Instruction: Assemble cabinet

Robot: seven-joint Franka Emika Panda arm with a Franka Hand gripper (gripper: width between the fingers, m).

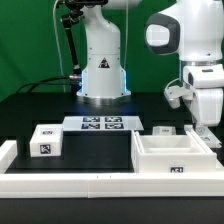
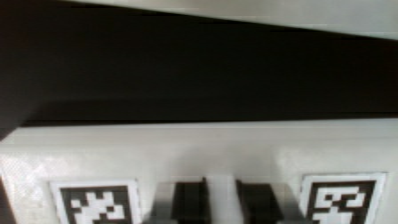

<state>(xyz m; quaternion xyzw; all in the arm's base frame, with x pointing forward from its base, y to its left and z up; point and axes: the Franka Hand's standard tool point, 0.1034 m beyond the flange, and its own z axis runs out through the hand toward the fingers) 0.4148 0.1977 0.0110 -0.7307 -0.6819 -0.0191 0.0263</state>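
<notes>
The big white cabinet box shell (image 1: 176, 166) lies open-side up at the front on the exterior view's right, with a tag on its front wall. My gripper (image 1: 205, 128) hangs just behind its far right corner. In the wrist view my gripper (image 2: 222, 203) has its two dark fingers (image 2: 189, 203) close together with a narrow white strip between them. They sit on a white tagged cabinet block (image 2: 196, 150) with one tag on either side of the fingers. Another tagged block (image 1: 45, 141) stands at the left, and a small one (image 1: 161, 129) behind the shell.
The marker board (image 1: 100, 123) lies in the middle in front of the robot base (image 1: 103, 75). A long low white border rail (image 1: 60, 183) runs along the table's front edge. Black table surface lies between the left block and the shell.
</notes>
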